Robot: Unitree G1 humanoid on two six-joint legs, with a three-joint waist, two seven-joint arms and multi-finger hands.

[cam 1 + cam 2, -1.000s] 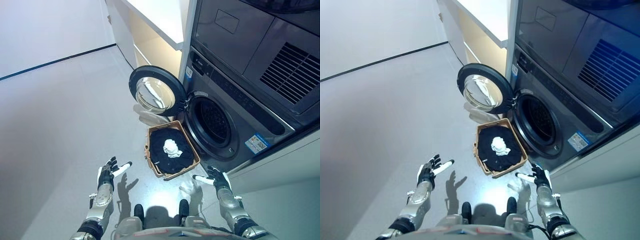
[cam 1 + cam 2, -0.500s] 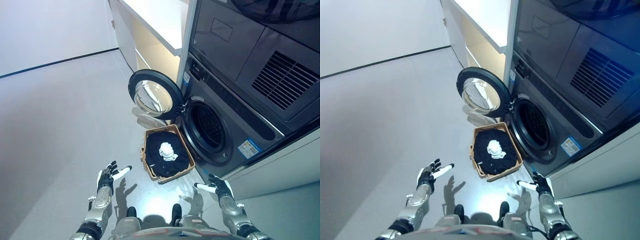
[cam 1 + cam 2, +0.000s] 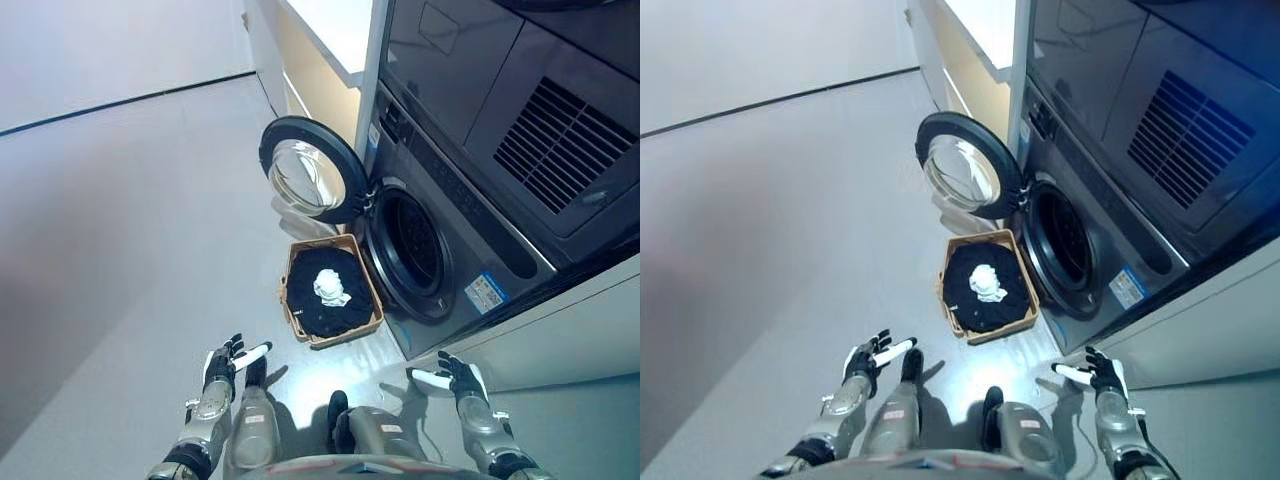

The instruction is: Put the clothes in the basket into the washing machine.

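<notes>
- The robot's left hand (image 3: 226,363) hangs over the floor with fingers spread, holding nothing, well short of the basket.
- The basket (image 3: 296,318) sits on the floor just before the washing machine (image 3: 455,240), piled with dark clothes (image 3: 325,312) and a white bundle (image 3: 328,287) on top; nothing is loaded yet.
- The round door (image 3: 310,182) stands swung wide, leaving the drum (image 3: 410,245) clear for loading.
- The right hand (image 3: 456,380) is likewise open and empty beside the machine's front.
</notes>
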